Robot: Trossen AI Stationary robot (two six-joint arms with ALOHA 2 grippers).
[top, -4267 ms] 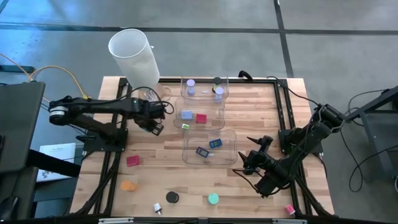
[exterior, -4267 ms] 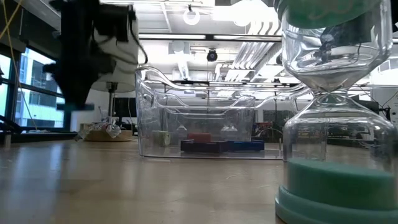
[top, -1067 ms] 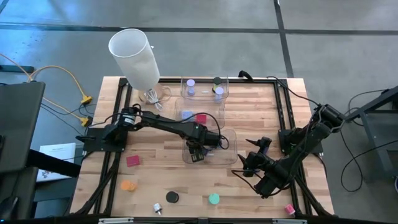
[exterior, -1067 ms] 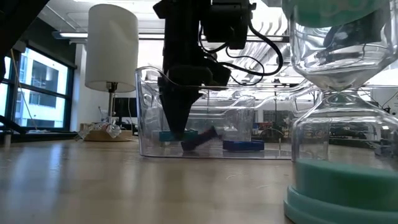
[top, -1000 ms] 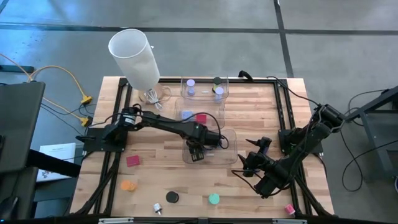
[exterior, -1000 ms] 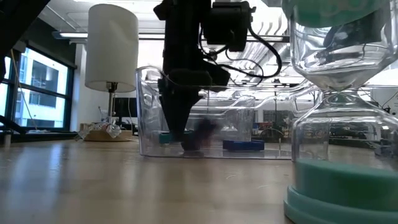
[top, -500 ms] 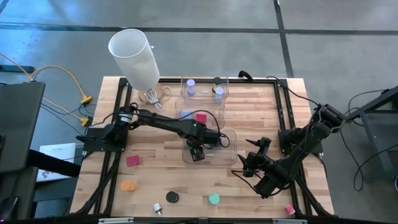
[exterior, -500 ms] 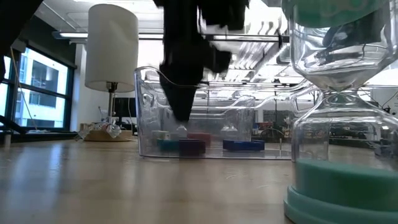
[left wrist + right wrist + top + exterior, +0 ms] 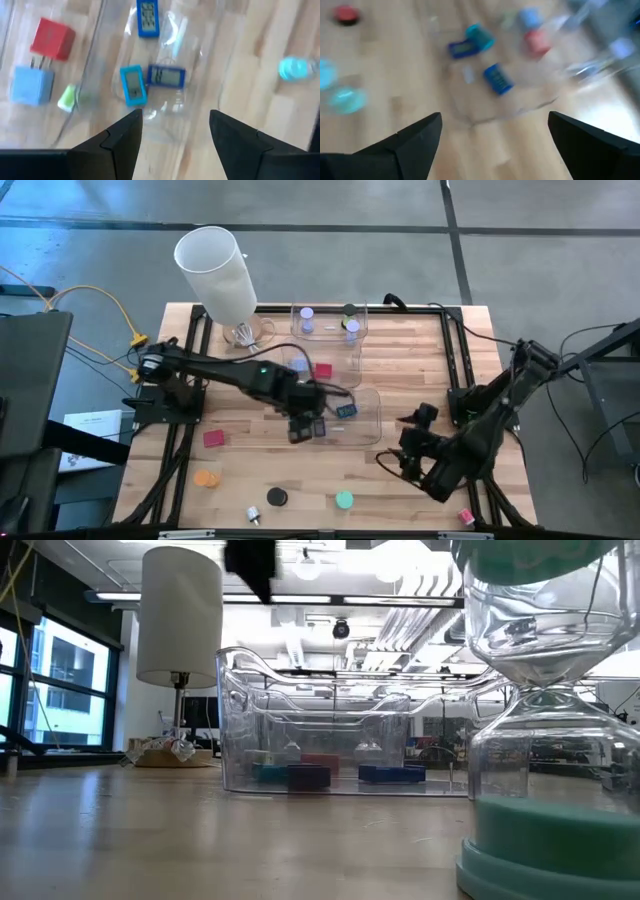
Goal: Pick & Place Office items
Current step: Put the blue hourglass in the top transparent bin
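My left gripper point(image 9: 298, 430) point(image 9: 175, 117) hangs open and empty above the near clear bin point(image 9: 365, 425), over its left end; the low view catches it high up point(image 9: 252, 565). Three pieces rest flat on that bin's floor: a teal piece point(image 9: 132, 85), a dark blue one point(image 9: 166, 76) and a blue one point(image 9: 148, 11). The middle bin point(image 9: 350, 360) holds a red block point(image 9: 51, 37), a light blue block point(image 9: 31, 86) and a small green piece point(image 9: 67, 97). My right gripper point(image 9: 398, 442) point(image 9: 495, 120) stands open and empty to the right of the near bin.
Loose on the table are a red block point(image 9: 214, 438), an orange disc point(image 9: 206, 477), a black disc point(image 9: 277, 497), a teal sand timer point(image 9: 344, 500) and a pink block point(image 9: 465, 517). A tall white cylinder point(image 9: 215, 265) stands at the far left, with a third bin point(image 9: 328, 320) at the far edge.
My left gripper has let go of the dark blue piece, risen out of the near bin and drawn back toward the table's left. The piece, tilted in the fingers before, now lies flat on the bin floor. My right gripper has lifted a little and tipped.
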